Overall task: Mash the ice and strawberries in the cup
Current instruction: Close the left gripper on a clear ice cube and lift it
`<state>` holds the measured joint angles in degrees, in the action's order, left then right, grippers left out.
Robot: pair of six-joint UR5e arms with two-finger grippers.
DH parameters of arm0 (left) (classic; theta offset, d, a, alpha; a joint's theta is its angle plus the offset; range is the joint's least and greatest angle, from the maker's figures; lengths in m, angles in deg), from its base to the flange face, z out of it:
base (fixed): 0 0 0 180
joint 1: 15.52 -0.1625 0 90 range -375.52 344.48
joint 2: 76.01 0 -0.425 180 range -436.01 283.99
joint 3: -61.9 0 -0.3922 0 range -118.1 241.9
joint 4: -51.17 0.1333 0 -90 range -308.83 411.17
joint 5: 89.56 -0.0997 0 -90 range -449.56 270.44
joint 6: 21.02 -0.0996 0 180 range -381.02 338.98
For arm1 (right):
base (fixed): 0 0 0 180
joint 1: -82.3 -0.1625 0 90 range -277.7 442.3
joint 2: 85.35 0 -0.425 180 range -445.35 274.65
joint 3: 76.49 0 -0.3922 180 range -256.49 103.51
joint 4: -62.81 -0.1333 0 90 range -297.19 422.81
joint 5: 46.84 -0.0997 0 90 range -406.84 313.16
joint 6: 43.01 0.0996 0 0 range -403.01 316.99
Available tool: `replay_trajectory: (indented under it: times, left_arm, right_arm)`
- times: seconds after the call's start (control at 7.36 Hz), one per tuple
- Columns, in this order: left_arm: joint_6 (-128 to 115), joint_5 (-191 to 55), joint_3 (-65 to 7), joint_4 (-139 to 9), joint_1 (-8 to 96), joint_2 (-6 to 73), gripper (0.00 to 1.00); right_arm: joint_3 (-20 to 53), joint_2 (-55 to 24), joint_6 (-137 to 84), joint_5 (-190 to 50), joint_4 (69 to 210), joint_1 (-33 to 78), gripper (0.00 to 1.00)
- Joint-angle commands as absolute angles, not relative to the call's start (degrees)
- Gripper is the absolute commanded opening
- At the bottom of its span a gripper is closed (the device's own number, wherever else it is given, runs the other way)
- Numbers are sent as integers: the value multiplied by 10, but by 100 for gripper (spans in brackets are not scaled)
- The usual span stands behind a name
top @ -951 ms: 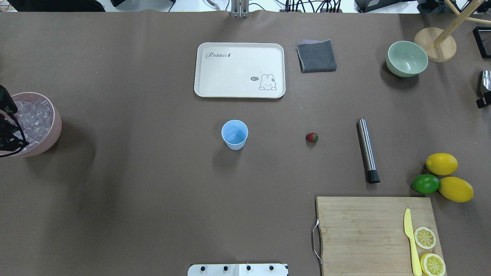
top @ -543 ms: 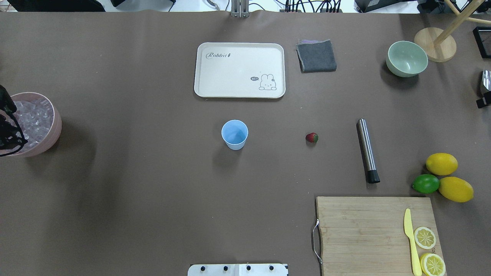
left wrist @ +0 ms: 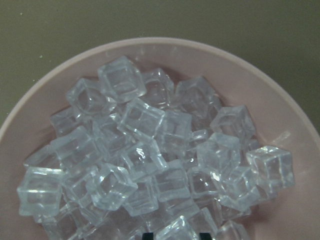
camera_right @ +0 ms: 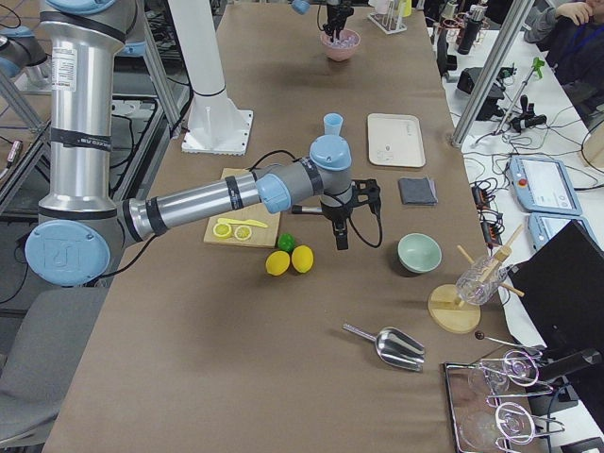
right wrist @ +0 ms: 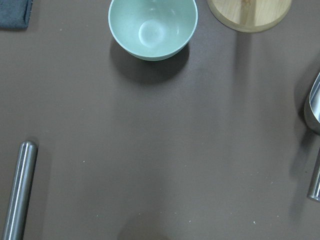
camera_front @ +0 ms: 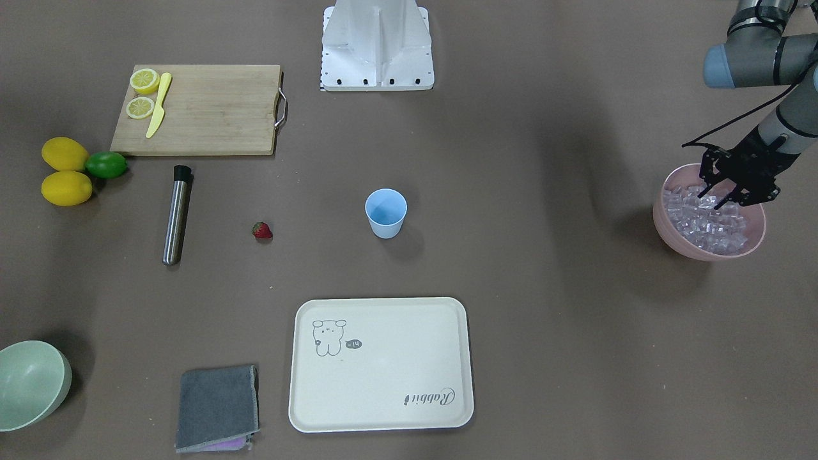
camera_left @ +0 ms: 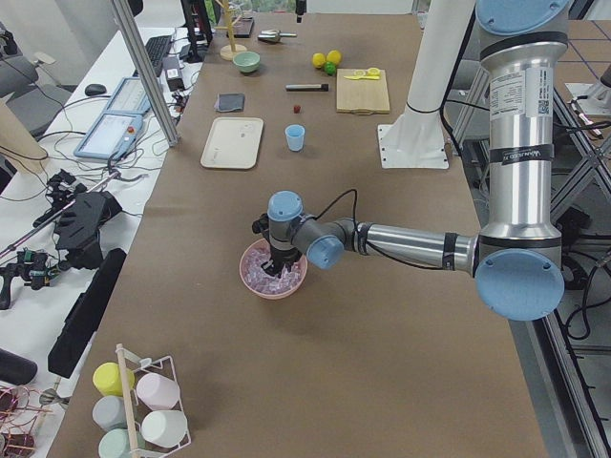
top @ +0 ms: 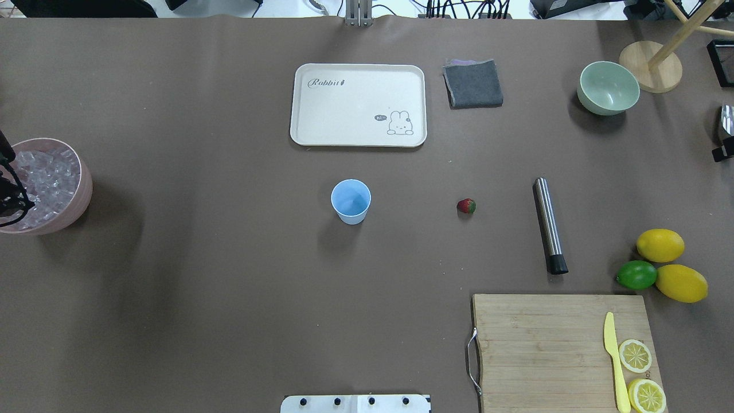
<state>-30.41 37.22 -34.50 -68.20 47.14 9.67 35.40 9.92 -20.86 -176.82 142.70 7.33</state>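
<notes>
At the right edge of the front-facing view, the left gripper (camera_front: 717, 197) dips into the ice (camera_front: 703, 225) heaped in the pink bowl (camera_front: 679, 248). Its fingers are partly closed, probably with ice gripped, though the tips are half buried. The cup (camera_front: 386, 213) stands at frame centre, with the strawberry (camera_front: 262, 230) to its left. The right gripper is wide open. Slick cubes could squirt free of the fingers, or drop on the long carry.

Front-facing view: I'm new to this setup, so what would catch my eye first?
At the view's right edge, the left hand hangs over a pink bowl heaped with clear ice cubes. Mid-table stands an empty light-blue cup, with a lone red strawberry lying apart on its left in this view.
</notes>
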Motion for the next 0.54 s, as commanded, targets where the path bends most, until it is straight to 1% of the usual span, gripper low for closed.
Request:
replay_trajectory:
  times: [0.0,0.14,0.27,0.41]
  left_arm:
    - [-300,429,-383,-613,521,121,0]
    - [-293,457,-399,-540,544,158,0]
    - [-214,474,-401,-533,545,180,0]
    - [-88,473,-414,-536,541,210,0]
  right_arm:
    - [354,99,-209,-1768,1427,73,100]
    - [354,99,-209,-1768,1428,73,100]
    - [354,99,-209,-1768,1427,73,100]
    - [354,99,-208,-1769,1427,73,100]
